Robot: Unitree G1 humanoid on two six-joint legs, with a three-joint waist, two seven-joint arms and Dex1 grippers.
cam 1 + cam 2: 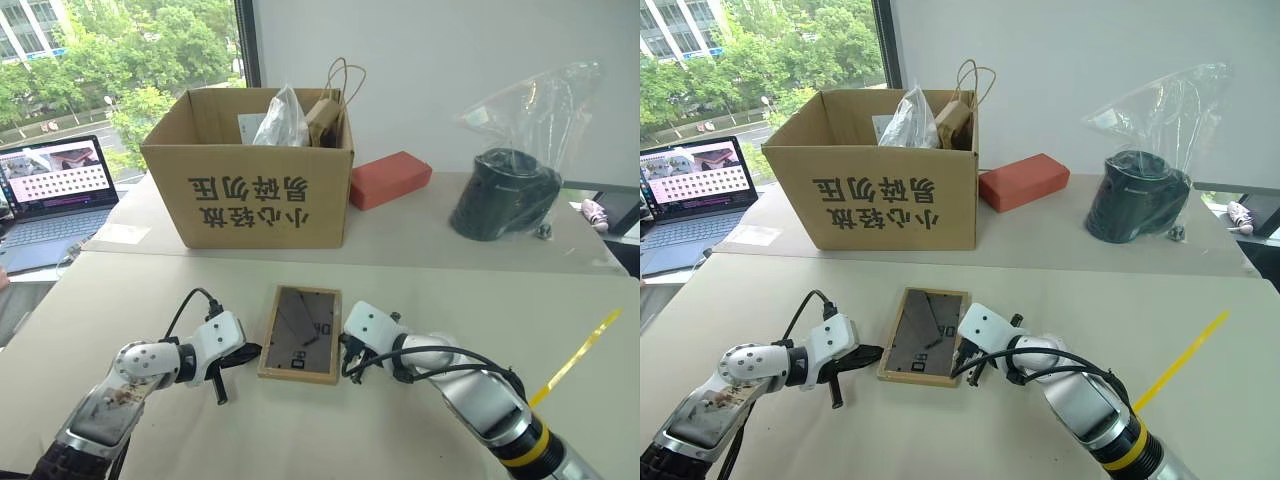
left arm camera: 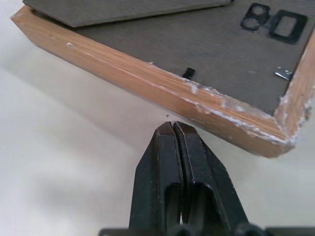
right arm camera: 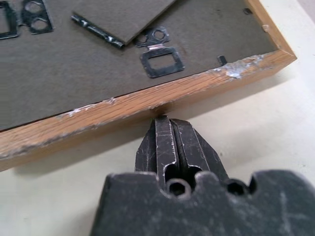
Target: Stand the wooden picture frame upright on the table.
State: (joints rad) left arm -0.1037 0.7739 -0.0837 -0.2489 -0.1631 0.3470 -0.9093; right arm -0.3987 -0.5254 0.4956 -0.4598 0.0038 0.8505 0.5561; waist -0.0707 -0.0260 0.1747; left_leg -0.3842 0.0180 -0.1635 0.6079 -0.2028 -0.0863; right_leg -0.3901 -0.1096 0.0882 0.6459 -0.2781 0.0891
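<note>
The wooden picture frame [image 1: 300,333] lies flat on the table [image 1: 470,300], its dark back panel facing up and its stand folded down. My left gripper [image 1: 248,353] is shut, with its tips a small gap short of the frame's left edge [image 2: 162,93]; nothing is between its fingers [image 2: 189,162]. My right gripper [image 1: 346,352] is also shut and empty. Its tips sit right against the frame's right wooden edge [image 3: 147,101], low at table level. The two grippers flank the frame from opposite sides.
Behind the frame stands a large cardboard box [image 1: 250,170] holding bags. A red block [image 1: 390,180] and a black container in a plastic bag [image 1: 505,195] sit at the back right. A laptop [image 1: 55,195] is at far left. A yellow strip [image 1: 575,355] lies at right.
</note>
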